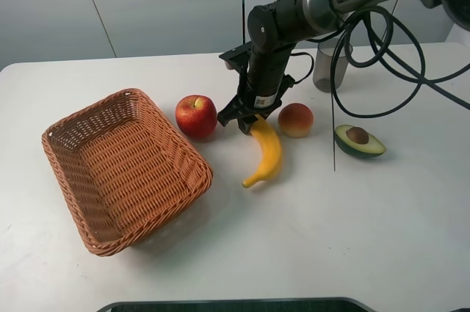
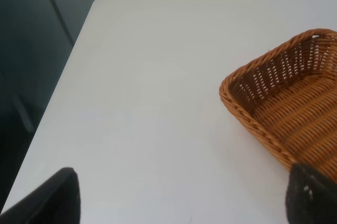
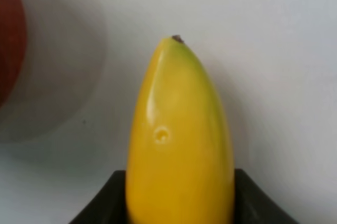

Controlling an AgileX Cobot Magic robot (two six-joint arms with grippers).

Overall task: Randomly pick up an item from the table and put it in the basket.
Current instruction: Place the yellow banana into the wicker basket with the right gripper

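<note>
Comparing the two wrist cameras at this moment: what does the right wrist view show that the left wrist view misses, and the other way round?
Only the right wrist view: the banana gripped by the right end effector, plus an edge of the red apple. Only the left wrist view: one end of the basket, a rounded corner of the table, and the open, empty left end effector. Both: the white table surface.

The white table (image 1: 352, 238) carries a banana (image 1: 266, 152) in the claw (image 1: 247, 122). An apple (image 1: 196, 115) lies just left of it and a basket (image 1: 88, 112) farther left. A peach (image 1: 295, 120) lies just right, with an avocado half (image 1: 358, 140) and a cup (image 1: 327, 70) beyond.
</note>
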